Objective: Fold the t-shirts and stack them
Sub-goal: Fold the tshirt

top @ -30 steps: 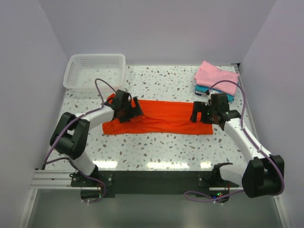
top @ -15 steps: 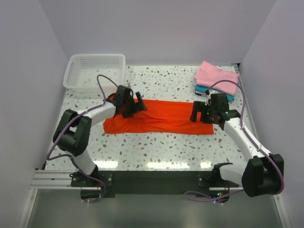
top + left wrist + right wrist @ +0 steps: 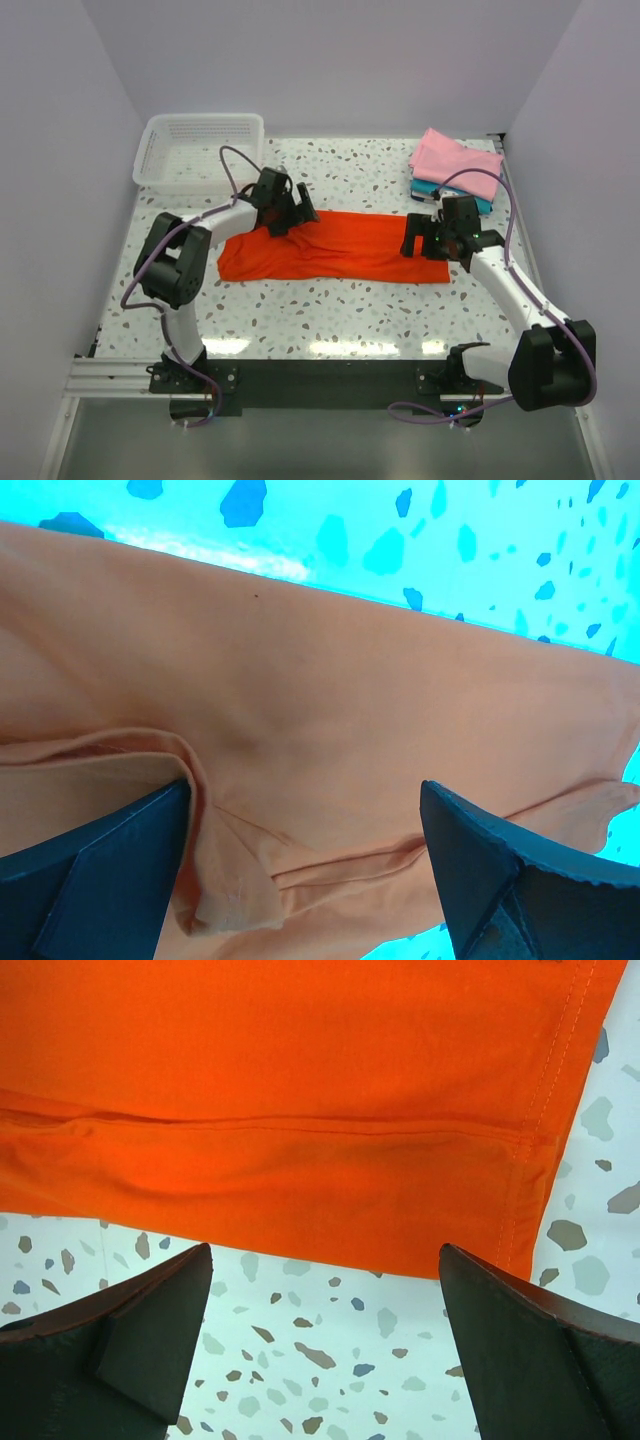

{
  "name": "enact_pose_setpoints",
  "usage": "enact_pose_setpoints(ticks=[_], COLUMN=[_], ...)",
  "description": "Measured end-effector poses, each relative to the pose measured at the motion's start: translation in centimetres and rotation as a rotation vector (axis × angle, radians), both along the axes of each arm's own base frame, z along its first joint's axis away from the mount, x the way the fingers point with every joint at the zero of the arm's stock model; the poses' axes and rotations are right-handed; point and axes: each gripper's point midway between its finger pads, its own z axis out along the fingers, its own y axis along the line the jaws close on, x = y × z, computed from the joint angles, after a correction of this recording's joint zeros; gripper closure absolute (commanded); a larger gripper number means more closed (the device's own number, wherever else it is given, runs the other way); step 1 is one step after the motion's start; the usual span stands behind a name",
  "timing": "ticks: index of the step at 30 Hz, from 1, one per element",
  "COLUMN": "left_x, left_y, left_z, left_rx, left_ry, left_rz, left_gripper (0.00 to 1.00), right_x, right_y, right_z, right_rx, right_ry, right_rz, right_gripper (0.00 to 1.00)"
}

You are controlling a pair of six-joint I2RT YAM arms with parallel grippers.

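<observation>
The bright orange-red t-shirt (image 3: 335, 250) lies flat on the table as a long folded strip. My left gripper (image 3: 296, 213) hovers over its far left part, open; in the left wrist view (image 3: 305, 880) a small folded flap of the cloth (image 3: 225, 880) lies between the fingers (image 3: 95, 875), not pinched. My right gripper (image 3: 420, 240) is open at the strip's right end, over the cloth near the shirt's hemmed edge (image 3: 300, 1110), seen in the right wrist view (image 3: 325, 1345). A light pink t-shirt (image 3: 452, 160) lies folded on a teal one (image 3: 432, 188) at the far right.
A white mesh basket (image 3: 200, 150) stands at the far left corner. The speckled tabletop (image 3: 330, 310) runs between the shirt and the arm bases. Grey walls close in the left, right and back sides.
My left gripper has moved away from me and to the right, from the strip's left end onto its far edge. The right arm has held still.
</observation>
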Motion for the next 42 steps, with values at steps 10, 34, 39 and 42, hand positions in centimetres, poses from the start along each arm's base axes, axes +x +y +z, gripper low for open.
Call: enact_pose_setpoints(ticks=[10,34,39,42], left_x=[1.2,-3.0,-2.7,-2.2], left_y=[-0.4,-1.8,-2.5,-2.9], left_z=[1.3,3.3,1.1,-0.4], left_rx=[0.023,0.095,0.115,0.125], left_ry=[-0.028,-0.053,-0.013,0.014], left_rz=[0.015,-0.018,-0.029,-0.034], left_gripper=[0.00,0.00,0.00,0.00], right_x=[0.0,0.0,0.0,-0.1], right_y=[-0.3,-0.3,-0.3,-0.4], right_z=[-0.4,-0.4,-0.4,-0.5], right_rx=[-0.018,-0.017,-0.018,-0.021], right_ry=[0.011,0.012,0.015,0.016], right_rz=[-0.009,-0.010,-0.011,-0.013], right_gripper=[0.01,0.01,0.01,0.01])
